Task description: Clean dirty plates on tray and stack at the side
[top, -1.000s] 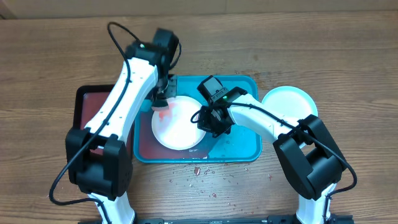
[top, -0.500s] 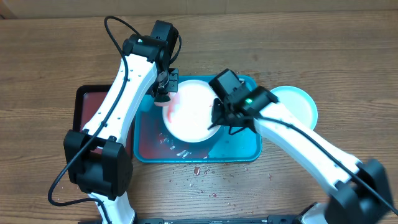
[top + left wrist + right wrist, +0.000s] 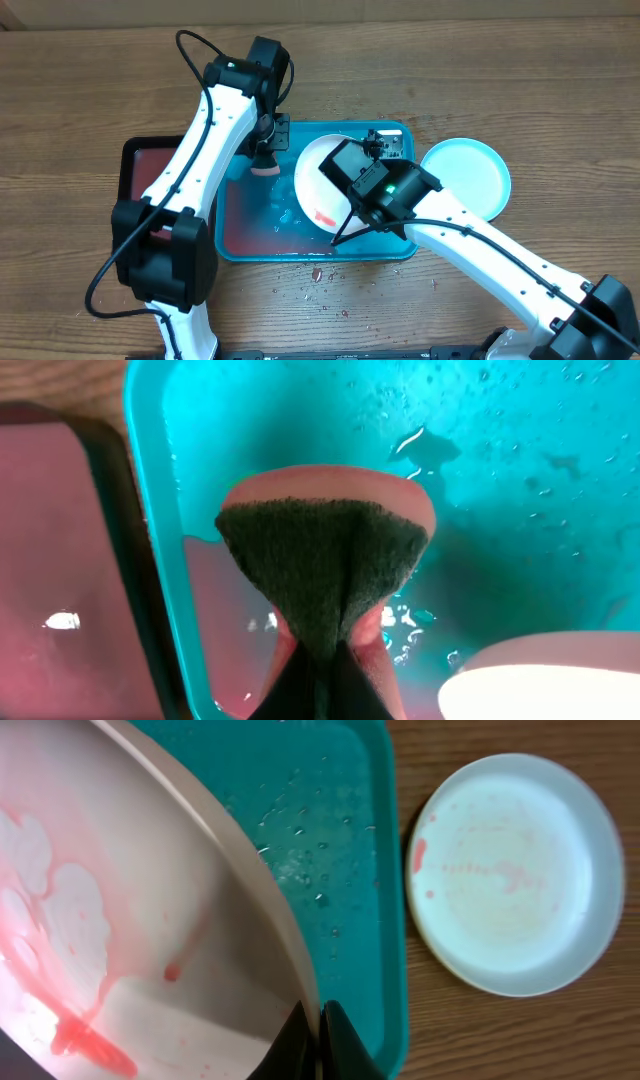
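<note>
Pinching a pink sponge (image 3: 325,560), the left fingers (image 3: 290,695) hang over the turquoise tray (image 3: 245,225) at its 10 o'clock corner. Right fingers (image 3: 342,1045) clamp the rim of a tilted, red-smeared white plate (image 3: 315,185) above the tray. At 3 o'clock, an aqua plate (image 3: 465,178) lies on the counter (image 3: 500,80).

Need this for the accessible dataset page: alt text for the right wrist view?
The right gripper pinches the rim of a white plate streaked with watery red sauce, filling the frame's left. Beyond it is the wet turquoise tray; to the right, a pale aqua plate with faint red smears sits on the wooden table.
</note>
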